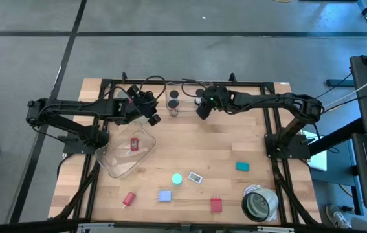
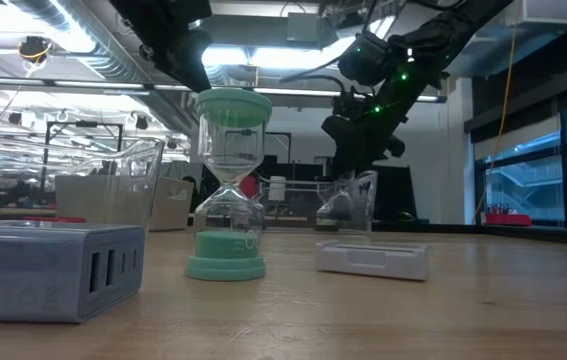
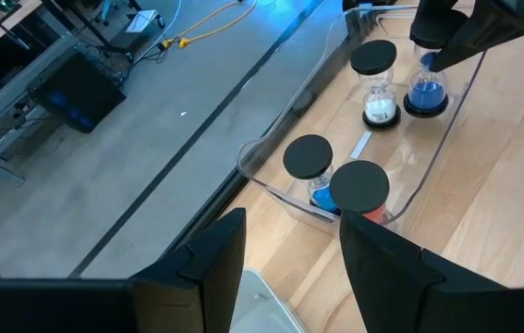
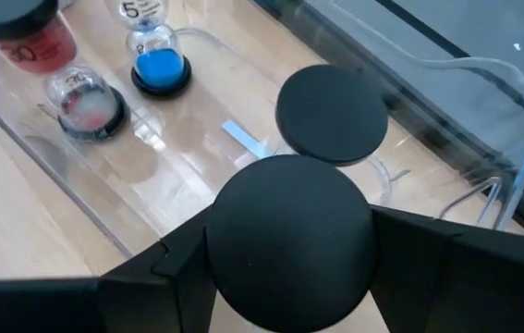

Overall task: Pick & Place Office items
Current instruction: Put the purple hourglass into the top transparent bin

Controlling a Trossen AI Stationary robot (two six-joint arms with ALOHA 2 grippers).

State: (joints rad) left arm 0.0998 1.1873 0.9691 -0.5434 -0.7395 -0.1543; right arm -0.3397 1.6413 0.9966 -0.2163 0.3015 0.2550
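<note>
Held timer: black-capped sand timer (image 4: 289,242), upright, long axis vertical; over the clear tray (image 3: 266,171) at the table's far edge, probably so it lands standing beside the other timers (image 3: 375,85).
Right gripper (image 1: 203,109): fingers clamped on the timer's cap.
Left gripper (image 1: 152,118): fingers partly open, empty; waiting near the far edge, beside the tray.
Near edge: green timer (image 2: 229,183) upright; red block (image 1: 216,205); grey roll (image 1: 260,203).

Grey floor (image 1: 170,16), ceiling lights (image 2: 233,55), windows (image 2: 523,185).
</note>
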